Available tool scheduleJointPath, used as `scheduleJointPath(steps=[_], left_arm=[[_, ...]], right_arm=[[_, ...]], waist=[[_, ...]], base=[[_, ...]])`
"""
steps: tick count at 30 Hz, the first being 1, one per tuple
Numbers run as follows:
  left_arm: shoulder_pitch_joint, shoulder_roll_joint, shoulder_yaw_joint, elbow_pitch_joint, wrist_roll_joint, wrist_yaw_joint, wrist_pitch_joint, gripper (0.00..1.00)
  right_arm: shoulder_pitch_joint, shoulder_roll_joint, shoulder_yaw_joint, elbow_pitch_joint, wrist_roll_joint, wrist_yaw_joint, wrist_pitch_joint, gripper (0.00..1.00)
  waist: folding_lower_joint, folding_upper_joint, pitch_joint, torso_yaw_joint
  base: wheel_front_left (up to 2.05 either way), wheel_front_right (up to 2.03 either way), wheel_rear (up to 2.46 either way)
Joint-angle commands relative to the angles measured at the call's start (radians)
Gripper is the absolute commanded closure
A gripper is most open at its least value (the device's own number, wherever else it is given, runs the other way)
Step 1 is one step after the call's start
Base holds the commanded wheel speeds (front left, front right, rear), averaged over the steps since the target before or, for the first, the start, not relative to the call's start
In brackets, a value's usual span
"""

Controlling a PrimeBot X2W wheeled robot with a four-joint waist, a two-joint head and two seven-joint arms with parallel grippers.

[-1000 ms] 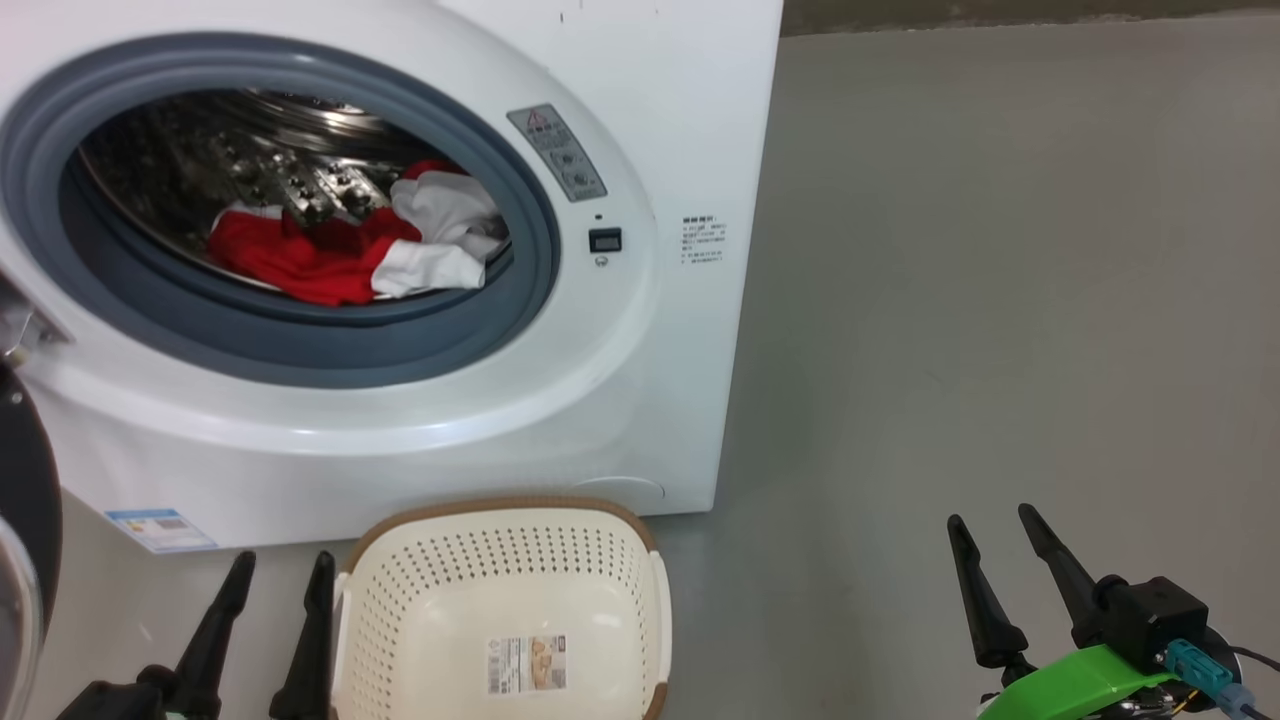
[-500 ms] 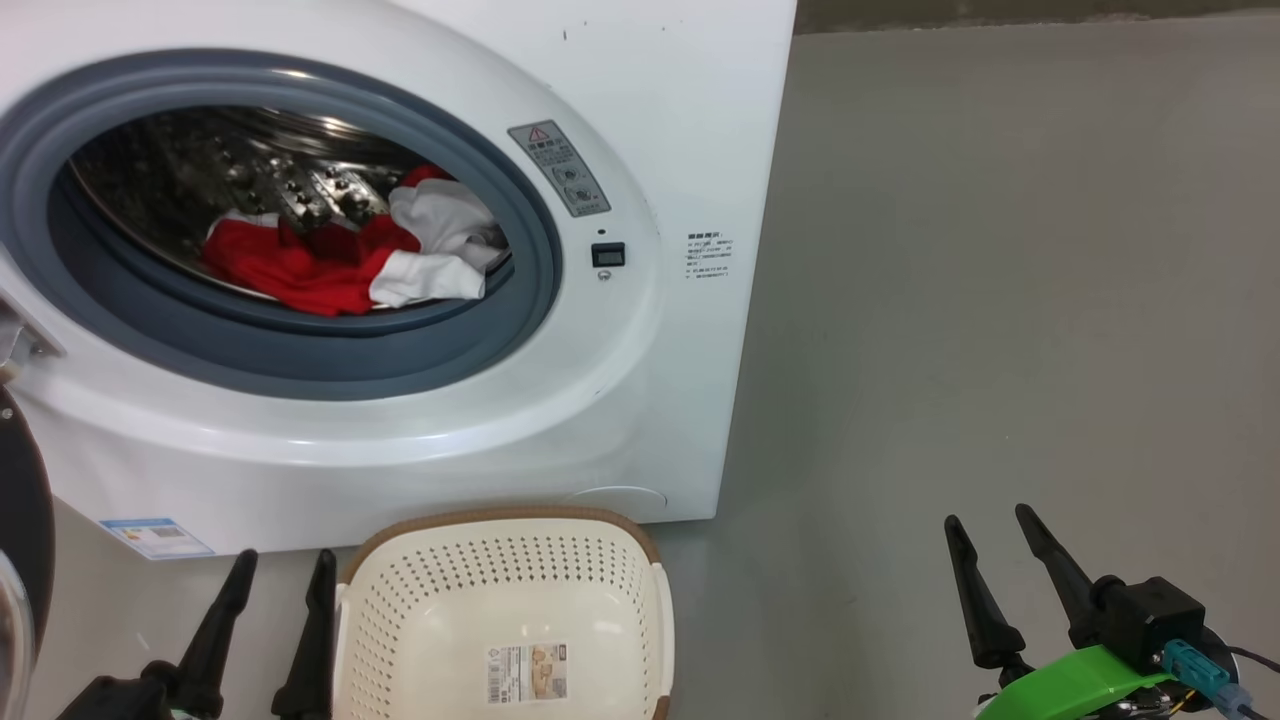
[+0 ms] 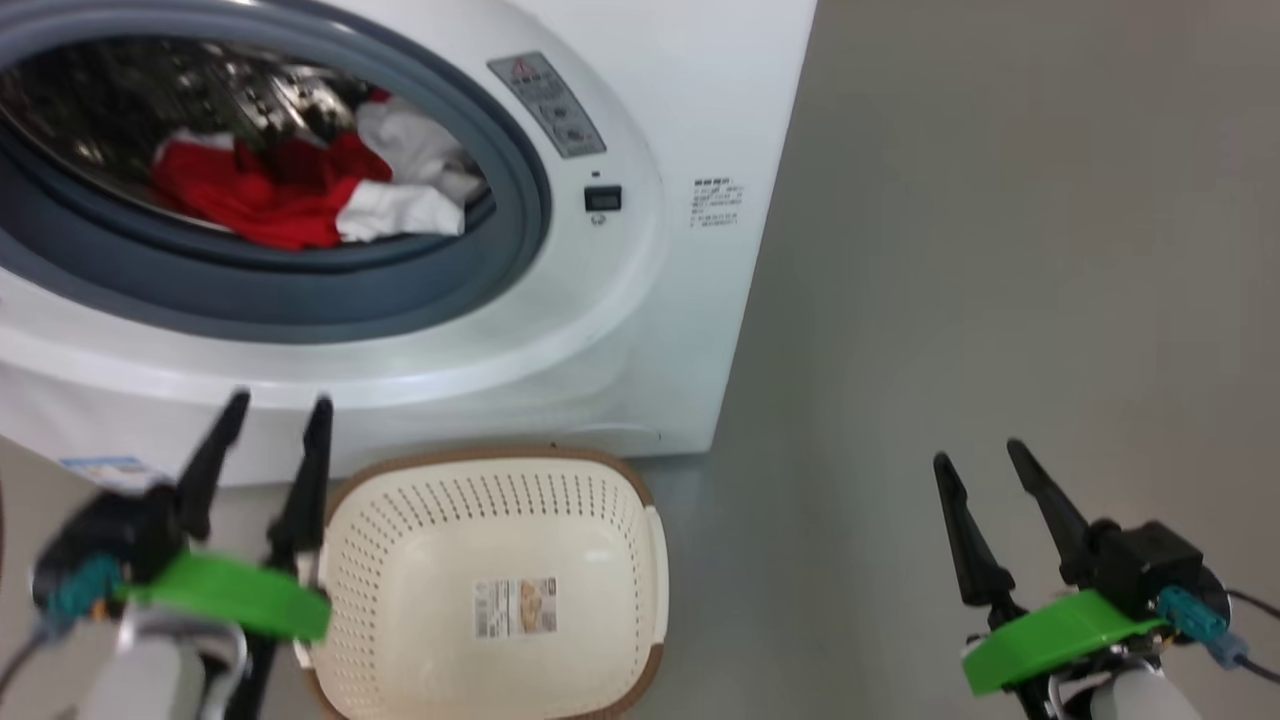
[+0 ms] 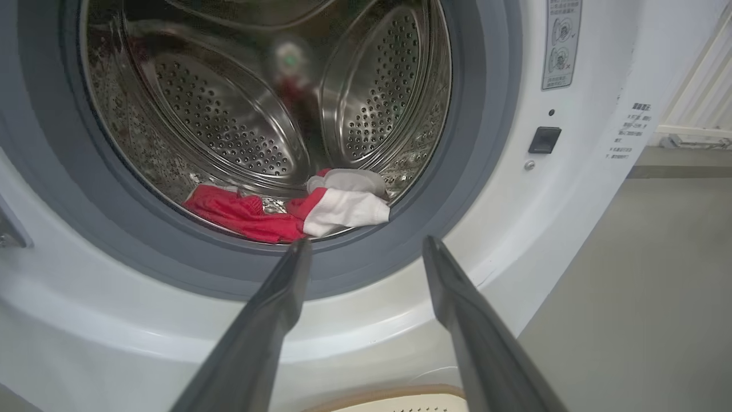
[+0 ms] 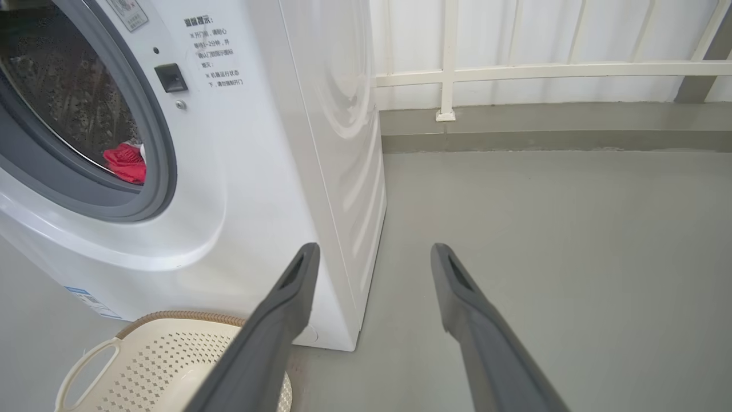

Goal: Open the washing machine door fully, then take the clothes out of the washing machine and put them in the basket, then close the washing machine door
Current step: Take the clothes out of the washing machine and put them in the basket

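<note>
Both wide open, empty | left gripper [image 3: 280, 400] now moving toward clothes [image 3: 260, 200] | right gripper [image 3: 978, 452] low | basket [image 3: 490, 458] unfilled, unloading likely next

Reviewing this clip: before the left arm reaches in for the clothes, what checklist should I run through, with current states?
1. Left gripper open, empty: ok.
2. Right gripper open, empty: ok.
3. Clothes lying at the front of the washing machine drum: ok.
4. Basket empty, on the floor before the machine: ok.
5. Door swung fully open: cannot tell.
</note>
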Motion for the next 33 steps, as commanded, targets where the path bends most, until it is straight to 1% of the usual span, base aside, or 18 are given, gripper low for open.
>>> scheduleJointPath(steps=[1,6,10,11,16,18,19,27,33], left_arm=[[-0.074,0.043,0.018,0.014,-0.008,-0.005,-0.005,0.0],[-0.299,0.093,-0.054,0.166,-0.037,-0.005,-0.005,0.0],[-0.463,0.132,-0.136,0.273,-0.07,-0.005,-0.005,0.0],[-0.537,0.154,-0.187,0.324,-0.093,-0.005,-0.005,0.0],[-0.693,0.201,-0.311,0.425,-0.159,-0.005,-0.004,0.0],[-0.745,0.215,-0.358,0.457,-0.191,-0.005,0.0,0.0],[-0.745,0.215,-0.358,0.457,-0.191,-0.005,0.0,0.0],[-0.887,0.27,-0.508,0.556,-0.307,-0.005,0.003,0.0],[-0.961,0.303,-0.596,0.601,-0.362,-0.005,0.001,0.0]], right_arm=[[-0.039,-0.002,0.027,-0.029,-0.006,0.005,-0.012,0.0],[-0.087,-0.001,0.04,-0.04,0.024,0.005,-0.012,0.0],[-0.123,-0.001,0.05,-0.052,0.042,0.005,-0.012,0.0],[-0.138,-0.001,0.056,-0.058,0.049,0.005,-0.012,0.0],[-0.167,-0.001,0.065,-0.069,0.063,0.005,-0.012,0.0],[-0.176,-0.001,0.069,-0.073,0.068,0.005,-0.012,0.0],[-0.176,-0.001,0.069,-0.073,0.068,0.005,-0.012,0.0],[-0.194,-0.001,0.093,-0.084,0.081,0.005,-0.012,0.0],[-0.206,-0.001,0.116,-0.092,0.09,0.005,-0.012,0.0]], waist=[[0.0,-0.0001,0.076,-0.008],[0.0,-0.0001,0.168,-0.024],[0.0,-0.0001,0.236,-0.042],[0.0,-0.0001,0.267,-0.051],[0.0,-0.0001,0.329,-0.067],[0.0,-0.0001,0.35,-0.071],[0.0,-0.0001,0.35,-0.071],[0.0,-0.0001,0.393,-0.094],[0.0,-0.0001,0.419,-0.114]], base=[[0.0,0.0,0.0],[0.0,0.0,0.0],[0.0,0.0,0.0],[0.0,0.0,0.0],[0.0,0.0,0.0],[0.0,0.0,0.0],[0.0,0.0,0.0],[0.0,0.0,0.0],[0.0,0.0,0.0]])
